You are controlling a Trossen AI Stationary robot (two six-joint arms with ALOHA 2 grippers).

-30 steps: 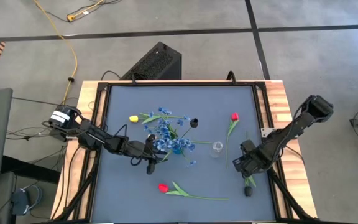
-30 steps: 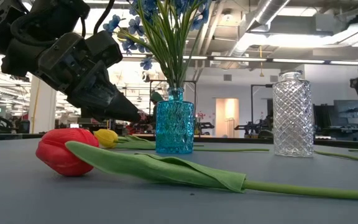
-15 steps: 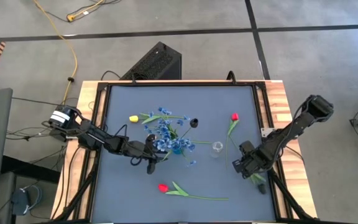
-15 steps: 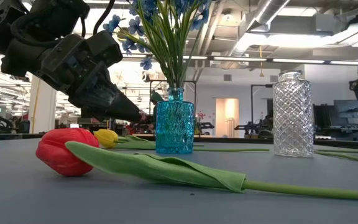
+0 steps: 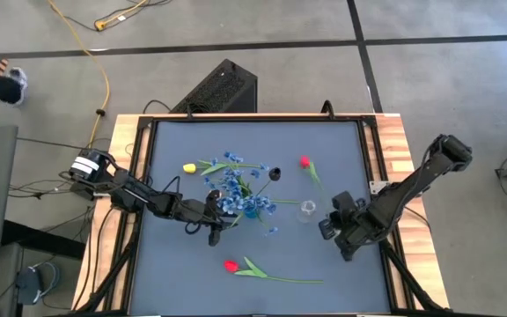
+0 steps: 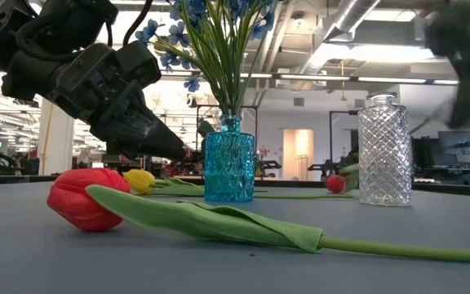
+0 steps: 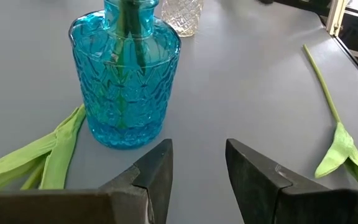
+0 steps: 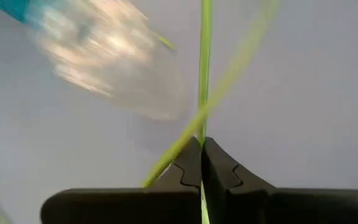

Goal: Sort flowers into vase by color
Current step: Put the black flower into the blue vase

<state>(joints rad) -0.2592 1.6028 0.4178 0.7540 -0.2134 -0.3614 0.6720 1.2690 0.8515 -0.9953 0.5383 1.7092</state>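
Right end effector [image 8: 201, 163] on black tulip [image 5: 304, 162] stem, seemingly beside clear vase [image 5: 307, 209].

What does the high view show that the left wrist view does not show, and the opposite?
Only the high view shows the right hand shut on the stem of a black tulip, a red tulip near the front edge, a yellow tulip and the blue blossoms. Only the left wrist view shows the left hand open, with nothing between its fingers. Both show the blue vase with green stems inside and the clear vase beyond it.
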